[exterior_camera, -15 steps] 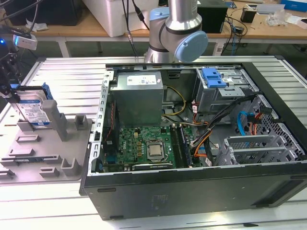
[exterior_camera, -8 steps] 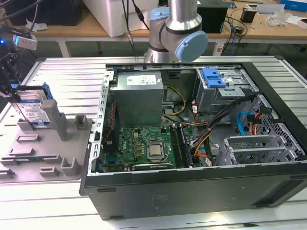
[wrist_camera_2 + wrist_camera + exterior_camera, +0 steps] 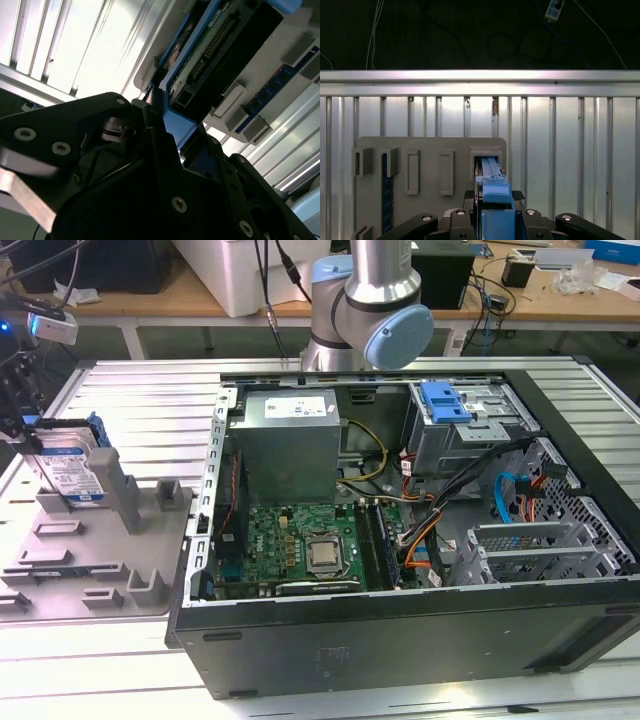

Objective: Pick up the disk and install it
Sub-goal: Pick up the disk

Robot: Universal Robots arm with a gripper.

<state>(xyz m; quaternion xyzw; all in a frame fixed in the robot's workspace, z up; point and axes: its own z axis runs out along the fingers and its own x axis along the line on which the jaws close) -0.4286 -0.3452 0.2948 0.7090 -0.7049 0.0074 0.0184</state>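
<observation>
The disk [image 3: 70,465], a silver drive with a white-and-blue label in a blue caddy, stands on edge in a slot at the back of the grey fixture plate [image 3: 100,560], at the exterior view's left. My gripper [image 3: 28,435] is at the disk's upper edge. In the first wrist view the fingers [image 3: 470,195] press on both sides of the blue caddy [image 3: 492,200], and the gripper [image 3: 494,196] is shut on it. The second wrist view shows the disk's circuit-board side [image 3: 210,45] and the caddy edge held in the gripper [image 3: 165,125].
An open computer case [image 3: 400,640] lies at the exterior view's right, holding a grey power supply box [image 3: 290,440], a motherboard [image 3: 300,540] and a drive bay with a bare blue bracket [image 3: 445,400]. The arm's base [image 3: 360,310] stands behind it. The table is ribbed metal [image 3: 570,150].
</observation>
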